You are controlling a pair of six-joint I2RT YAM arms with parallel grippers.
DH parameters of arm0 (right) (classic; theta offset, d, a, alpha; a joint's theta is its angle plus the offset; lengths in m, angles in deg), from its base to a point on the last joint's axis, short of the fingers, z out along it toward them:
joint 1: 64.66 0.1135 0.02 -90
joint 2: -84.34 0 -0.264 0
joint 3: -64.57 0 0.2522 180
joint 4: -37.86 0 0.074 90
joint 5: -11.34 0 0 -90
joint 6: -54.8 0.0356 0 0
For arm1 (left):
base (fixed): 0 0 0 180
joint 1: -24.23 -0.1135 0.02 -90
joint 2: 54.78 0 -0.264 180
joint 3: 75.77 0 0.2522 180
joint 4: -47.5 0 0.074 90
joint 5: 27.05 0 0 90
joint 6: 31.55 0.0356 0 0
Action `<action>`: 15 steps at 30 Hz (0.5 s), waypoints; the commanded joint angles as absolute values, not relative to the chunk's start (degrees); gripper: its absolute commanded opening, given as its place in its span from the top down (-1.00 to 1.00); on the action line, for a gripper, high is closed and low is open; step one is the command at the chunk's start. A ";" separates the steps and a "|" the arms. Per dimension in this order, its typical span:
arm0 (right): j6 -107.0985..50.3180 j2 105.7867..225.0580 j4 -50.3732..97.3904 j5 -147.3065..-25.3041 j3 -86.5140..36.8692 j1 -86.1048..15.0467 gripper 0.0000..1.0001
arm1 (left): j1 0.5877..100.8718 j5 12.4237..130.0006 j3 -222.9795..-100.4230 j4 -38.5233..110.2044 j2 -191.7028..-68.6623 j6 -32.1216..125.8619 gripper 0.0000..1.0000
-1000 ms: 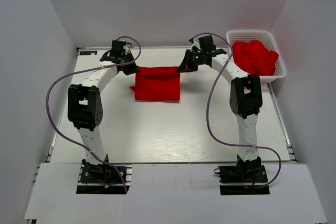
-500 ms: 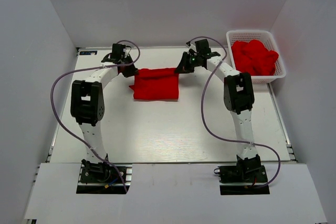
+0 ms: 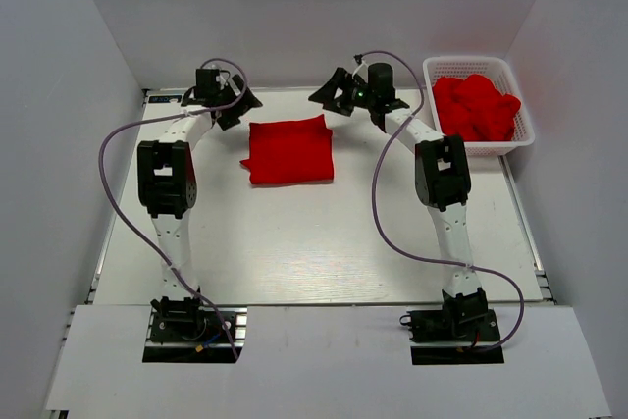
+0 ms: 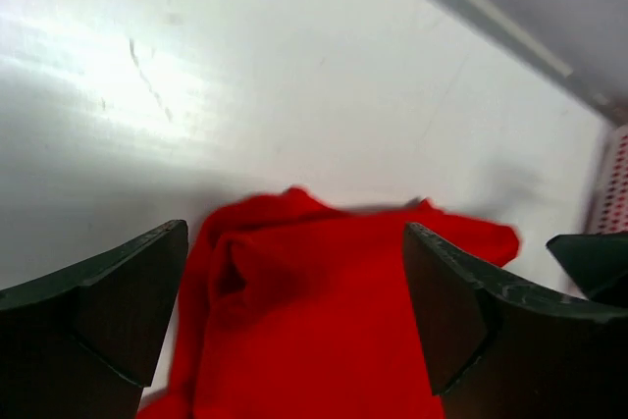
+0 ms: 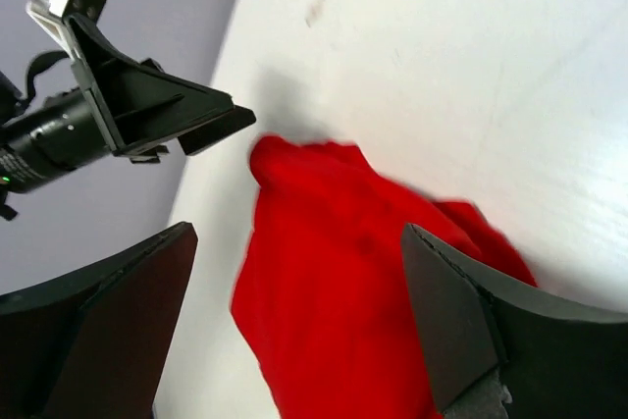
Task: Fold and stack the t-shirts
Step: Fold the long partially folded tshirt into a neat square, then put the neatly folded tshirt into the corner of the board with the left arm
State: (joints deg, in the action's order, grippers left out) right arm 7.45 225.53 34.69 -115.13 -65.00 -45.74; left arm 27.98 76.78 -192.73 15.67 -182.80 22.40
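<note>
One folded red t-shirt (image 3: 289,151) lies flat on the white table between the two arms, toward the back. My left gripper (image 3: 228,105) hangs just off its far left corner, open and empty. My right gripper (image 3: 334,95) hangs off the far right corner, also open and empty. In the left wrist view the t-shirt (image 4: 324,331) fills the gap below the left gripper (image 4: 294,272), clear of the spread jaws. The right wrist view shows the t-shirt (image 5: 334,291) below the right gripper (image 5: 294,282), with the left gripper (image 5: 147,110) beyond it. More red t-shirts (image 3: 478,105) are heaped in the basket.
A white lattice basket (image 3: 467,62) stands at the back right corner, right of the right arm. Grey walls close in the table on the left, back and right. The left arm's cable loops out over the table's left side; the right arm's bows inward over the table.
Both grippers have opened and let go of the t-shirt's far corners, then drawn back. The t-shirt has settled flat where it was laid.
</note>
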 commanded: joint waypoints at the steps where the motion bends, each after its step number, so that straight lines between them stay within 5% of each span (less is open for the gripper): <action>1: 12.96 225.58 44.42 -113.21 -69.24 -46.29 -0.81 | 26.26 79.03 -198.60 18.01 -182.12 20.39 -1.00; 15: -14.10 207.40 10.23 -101.61 -56.51 -45.76 -0.81 | 28.27 80.53 -186.75 9.04 -171.68 39.37 -1.00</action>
State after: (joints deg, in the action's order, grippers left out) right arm -5.71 214.55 17.21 -103.42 -59.53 -46.26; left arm 26.60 79.31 -189.82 12.33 -178.96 31.75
